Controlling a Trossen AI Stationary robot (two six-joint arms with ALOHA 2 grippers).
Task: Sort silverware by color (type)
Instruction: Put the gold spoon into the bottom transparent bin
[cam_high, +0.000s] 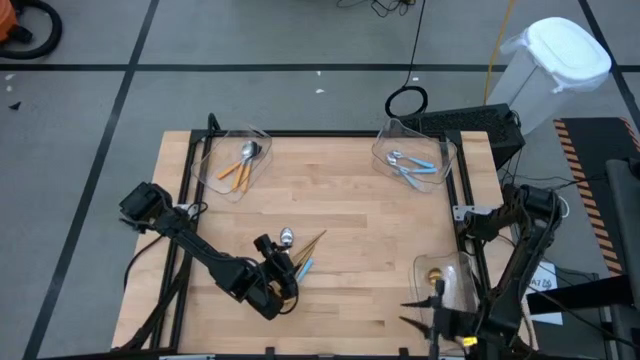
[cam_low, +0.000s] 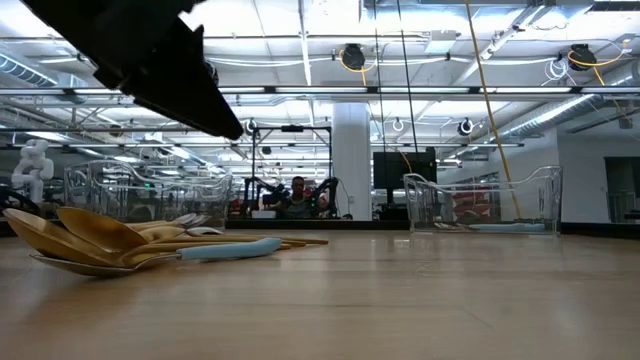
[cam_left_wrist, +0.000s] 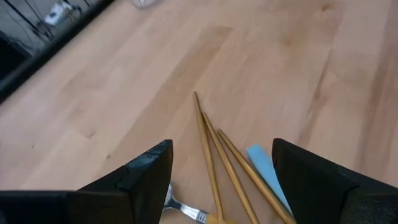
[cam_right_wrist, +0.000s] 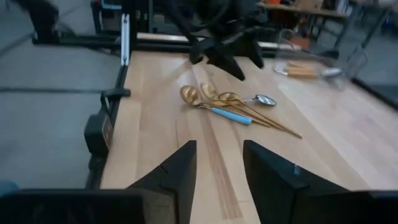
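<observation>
A small pile of spoons (cam_high: 300, 252) lies on the wooden table near its front left: three gold ones (cam_right_wrist: 208, 93), one with a light blue handle (cam_left_wrist: 264, 168) and one silver bowl (cam_right_wrist: 266, 99). My left gripper (cam_left_wrist: 221, 155) hovers open just over the pile. The gold handles (cam_left_wrist: 214, 149) show between its fingers, untouched. My right gripper (cam_high: 412, 312) stands open and empty at the front right, beside a clear bin (cam_high: 455, 290) holding a gold spoon (cam_high: 435, 272). It faces the pile from the table's right side.
A clear bin (cam_high: 215, 172) at the far left holds orange-handled spoons (cam_high: 240, 168). Another clear bin (cam_high: 440, 150) at the far right holds blue-handled spoons (cam_high: 410, 168). Bare wood lies between them. A black frame (cam_high: 190, 200) runs along the table's edges.
</observation>
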